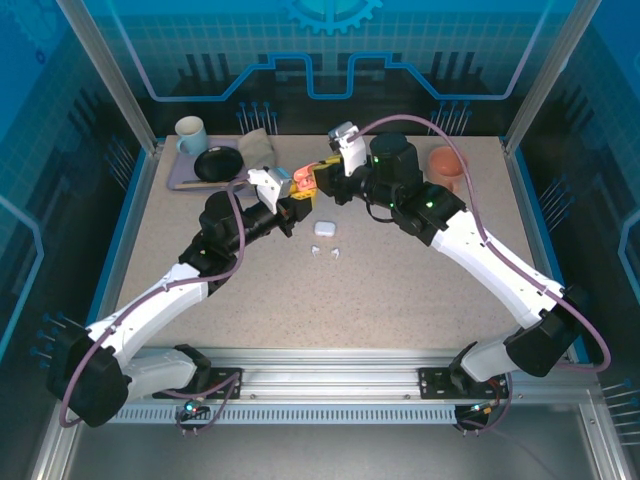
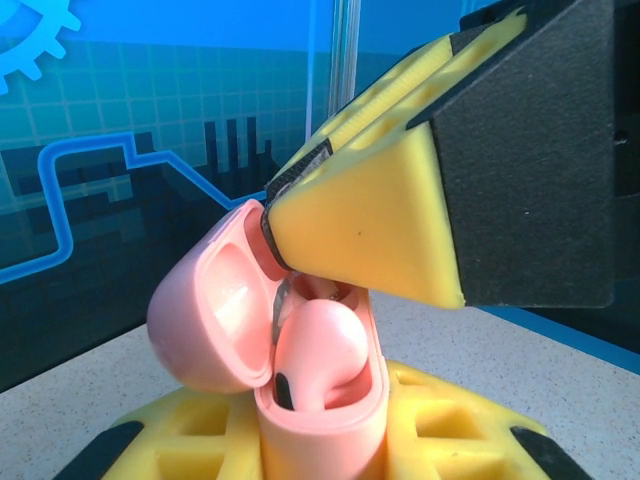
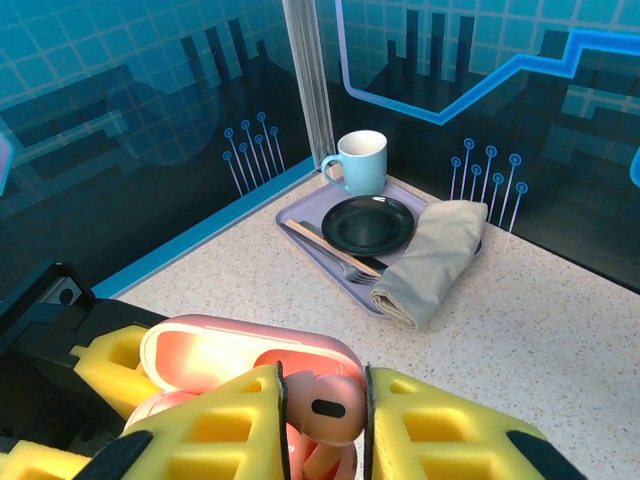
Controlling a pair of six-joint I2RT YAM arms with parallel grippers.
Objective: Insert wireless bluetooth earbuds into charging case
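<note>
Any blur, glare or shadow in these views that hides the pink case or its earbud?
Left wrist: pink case and pink earbud sharp, soft sheen inside the lid, backdrop softer. Right wrist: near yellow fingers slightly soft, tray crisp. Top external: even light, no glare, white earbuds too small for detail.

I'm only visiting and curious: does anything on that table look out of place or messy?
Nothing is spilled or broken. The one untidy spot is mid-table: two white earbuds lie loose beside the white case, not inside it. The tray at the back looks neatly set.
</note>
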